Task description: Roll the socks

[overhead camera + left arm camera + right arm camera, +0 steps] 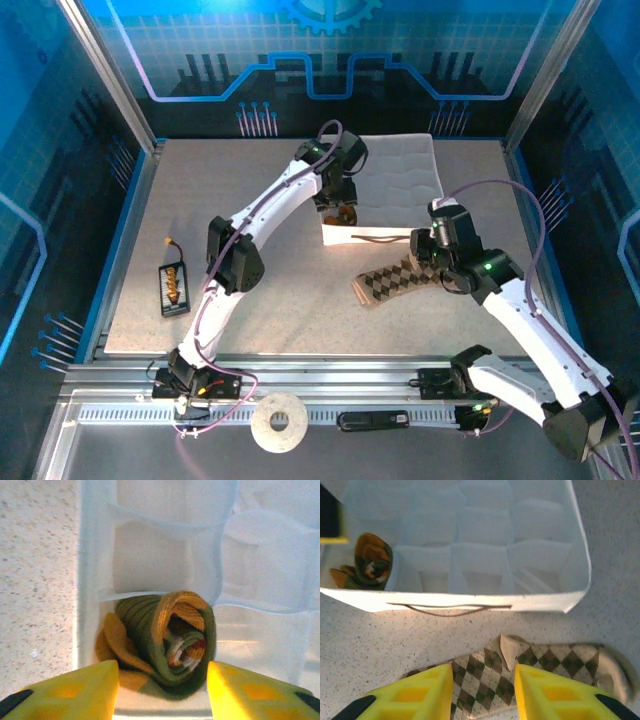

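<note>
The olive-green sock with orange (pixel 170 640) is rolled up and lies in the near-left corner compartment of the white quilted box (pixel 165 555). My left gripper (pixel 162 690) is open over it, one yellow finger on each side, with small gaps to the roll. From above, that gripper (pixel 340 210) reaches into the box's (pixel 400 180) left corner. The brown-and-beige argyle sock (pixel 540 662) lies flat on the table in front of the box (pixel 470 600), one edge folded over. My right gripper (pixel 483 690) stands partly open well above its middle. The green roll (pixel 372 562) shows at the box's left end.
On the left of the table lies a small black device with orange parts (pixel 175 285). A white tape roll (pixel 281 422) and a black bar (pixel 372 420) rest on the front rail. Blue enclosure walls close in the table on three sides.
</note>
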Motion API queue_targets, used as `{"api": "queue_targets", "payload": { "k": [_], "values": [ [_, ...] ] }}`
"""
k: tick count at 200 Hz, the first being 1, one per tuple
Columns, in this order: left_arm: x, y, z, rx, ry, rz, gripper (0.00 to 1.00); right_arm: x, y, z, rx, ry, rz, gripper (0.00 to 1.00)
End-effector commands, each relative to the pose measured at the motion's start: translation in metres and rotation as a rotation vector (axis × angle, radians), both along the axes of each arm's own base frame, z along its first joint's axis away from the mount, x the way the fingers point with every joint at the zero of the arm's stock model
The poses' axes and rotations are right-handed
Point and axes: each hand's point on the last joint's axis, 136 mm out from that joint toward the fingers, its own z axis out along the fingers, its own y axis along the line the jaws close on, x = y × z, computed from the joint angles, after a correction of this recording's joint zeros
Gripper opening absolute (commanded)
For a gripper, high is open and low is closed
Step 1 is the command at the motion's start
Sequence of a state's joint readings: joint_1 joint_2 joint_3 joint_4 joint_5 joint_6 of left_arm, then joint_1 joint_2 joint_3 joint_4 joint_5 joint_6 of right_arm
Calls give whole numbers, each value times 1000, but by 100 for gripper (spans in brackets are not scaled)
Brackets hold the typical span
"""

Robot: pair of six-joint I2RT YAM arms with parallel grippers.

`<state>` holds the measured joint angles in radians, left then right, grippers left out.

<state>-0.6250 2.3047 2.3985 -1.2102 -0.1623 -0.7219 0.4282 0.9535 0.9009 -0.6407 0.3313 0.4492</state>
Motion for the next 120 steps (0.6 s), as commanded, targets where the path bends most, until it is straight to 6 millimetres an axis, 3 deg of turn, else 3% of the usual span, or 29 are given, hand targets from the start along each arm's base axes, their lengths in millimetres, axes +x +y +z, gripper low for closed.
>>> {"api": "queue_targets", "payload": {
  "k": [1, 24, 43, 62, 85, 120],
  "values": [
    [-19, -6, 68, -74, -136, -45, 48, -12, -11, -31, 41, 99, -95, 36],
    [-66, -49, 63, -170, -136, -264, 42, -15, -20, -45, 74, 127, -178, 37],
    [-113, -92, 34, -244, -75, -448, 38, -16, -35, -45, 67, 134, -253, 38],
    [-142, -130, 2, -251, -37, -579, 37, -16, -55, -35, 26, 115, -328, 38],
    [-151, -170, -35, -215, -22, -641, 40, -19, -70, -18, -15, 64, -376, 38],
    [-123, -197, -83, -101, -69, -624, 43, -21, -75, 9, -10, -19, -378, 38]
  ]
}}
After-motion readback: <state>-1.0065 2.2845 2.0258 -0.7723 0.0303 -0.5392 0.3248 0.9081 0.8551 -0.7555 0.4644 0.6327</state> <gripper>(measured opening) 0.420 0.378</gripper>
